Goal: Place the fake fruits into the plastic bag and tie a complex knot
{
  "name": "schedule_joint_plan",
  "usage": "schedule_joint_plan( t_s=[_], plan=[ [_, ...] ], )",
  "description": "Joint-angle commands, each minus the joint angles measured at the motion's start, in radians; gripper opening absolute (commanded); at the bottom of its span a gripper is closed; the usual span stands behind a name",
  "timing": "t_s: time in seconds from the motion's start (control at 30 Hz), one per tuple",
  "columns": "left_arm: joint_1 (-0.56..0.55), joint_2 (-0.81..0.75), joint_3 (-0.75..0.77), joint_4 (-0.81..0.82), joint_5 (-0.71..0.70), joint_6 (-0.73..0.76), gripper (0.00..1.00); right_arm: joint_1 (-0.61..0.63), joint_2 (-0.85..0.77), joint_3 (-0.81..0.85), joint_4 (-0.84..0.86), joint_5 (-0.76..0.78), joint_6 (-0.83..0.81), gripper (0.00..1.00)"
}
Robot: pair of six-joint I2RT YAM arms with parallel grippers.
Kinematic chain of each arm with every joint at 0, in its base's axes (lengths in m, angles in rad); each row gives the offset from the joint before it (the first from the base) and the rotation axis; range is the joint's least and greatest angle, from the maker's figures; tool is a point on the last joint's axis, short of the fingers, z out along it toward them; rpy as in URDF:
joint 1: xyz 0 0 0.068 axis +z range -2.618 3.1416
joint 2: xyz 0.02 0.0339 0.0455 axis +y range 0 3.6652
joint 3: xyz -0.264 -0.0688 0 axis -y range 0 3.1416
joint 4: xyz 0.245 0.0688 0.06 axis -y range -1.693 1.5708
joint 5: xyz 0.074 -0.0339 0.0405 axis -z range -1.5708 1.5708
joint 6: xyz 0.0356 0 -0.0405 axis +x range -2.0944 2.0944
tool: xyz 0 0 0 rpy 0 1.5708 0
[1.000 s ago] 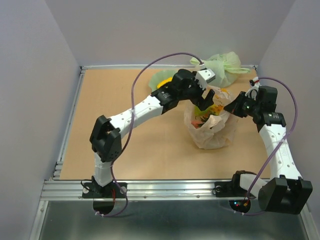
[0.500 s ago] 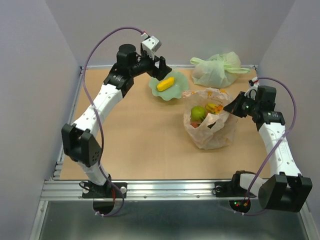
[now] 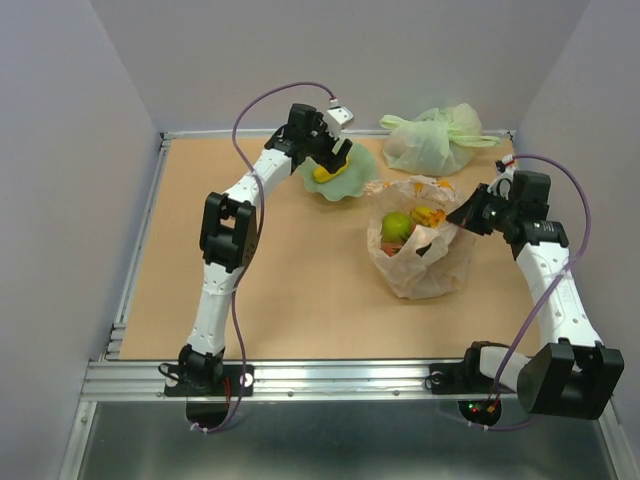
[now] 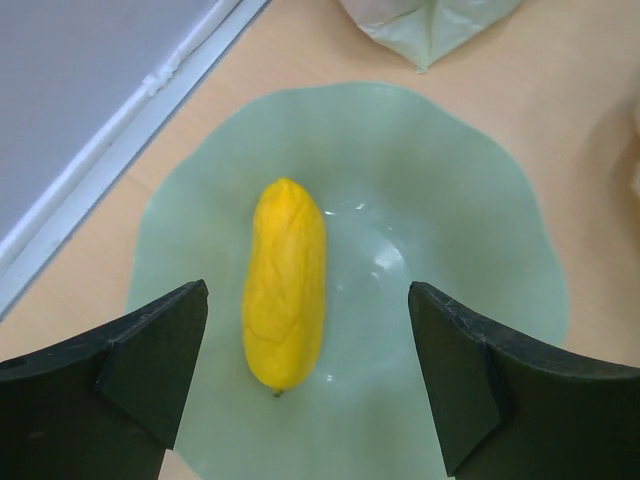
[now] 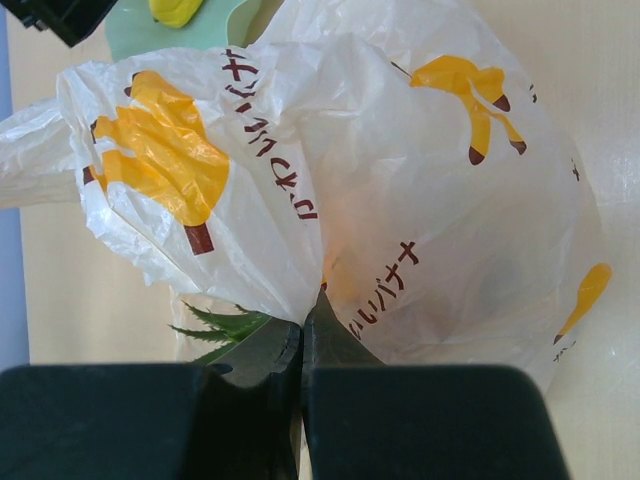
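Fruit shows in the open mouth of the plastic bag (image 3: 420, 262) from the overhead camera: a green fruit (image 3: 396, 225) with an orange piece (image 3: 426, 214) beside it. The bag stands right of centre on the table (image 3: 280, 290). My right gripper (image 3: 468, 216) is closed on the bag's right rim, just where it was a second ago. The left arm has moved. A second ago it hung over the bag's mouth, then it swung up high behind the far left of the table. Now my left gripper (image 3: 335, 160) is down over the pale green bowl (image 3: 352, 185), where one yellow fruit (image 3: 325, 172) lies. A knotted green bag (image 3: 432, 140) sits at the far edge, apart from the rest.

On the left wrist camera, the fingers (image 4: 150, 370) stand wide apart on either side of the yellow fruit and hold nothing. The fruit lies lengthwise in the bowl between them, not touched by either one.

On the right wrist camera, the jaws are pressed together with a fold of the printed bag pinched between them. Spiky green leaves (image 5: 225, 325) poke out just left of the pinch. Bowl and yellow fruit peek in at the top left.
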Motion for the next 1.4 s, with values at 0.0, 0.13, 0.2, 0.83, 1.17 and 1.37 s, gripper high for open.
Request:
schedule_joint_plan(
  t_s=[0.0, 0.13, 0.2, 0.83, 1.17, 1.37],
  plan=[
    [0.001, 0.045, 0.118, 0.033, -0.082, 0.091, 0.95, 0.005, 0.007, 0.016, 0.026, 0.010, -0.023, 0.01],
    [0.005, 0.101, 0.113, 0.066, -0.124, 0.101, 0.97, 0.005, 0.018, 0.020, 0.026, 0.012, -0.024, 0.00],
    [0.008, 0.109, 0.107, 0.062, -0.118, 0.102, 0.97, 0.005, 0.021, 0.022, 0.028, 0.010, -0.023, 0.00],
    [0.008, 0.180, 0.148, -0.074, -0.036, 0.000, 0.73, 0.005, 0.007, 0.028, 0.022, -0.004, -0.010, 0.00],
    [-0.002, 0.204, 0.165, -0.102, -0.110, -0.044, 0.59, 0.005, 0.001, 0.036, 0.015, -0.010, -0.010, 0.00],
    [0.005, 0.010, -0.023, 0.024, -0.049, -0.101, 0.25, 0.005, 0.003, 0.037, 0.017, -0.016, -0.013, 0.00]
  ],
)
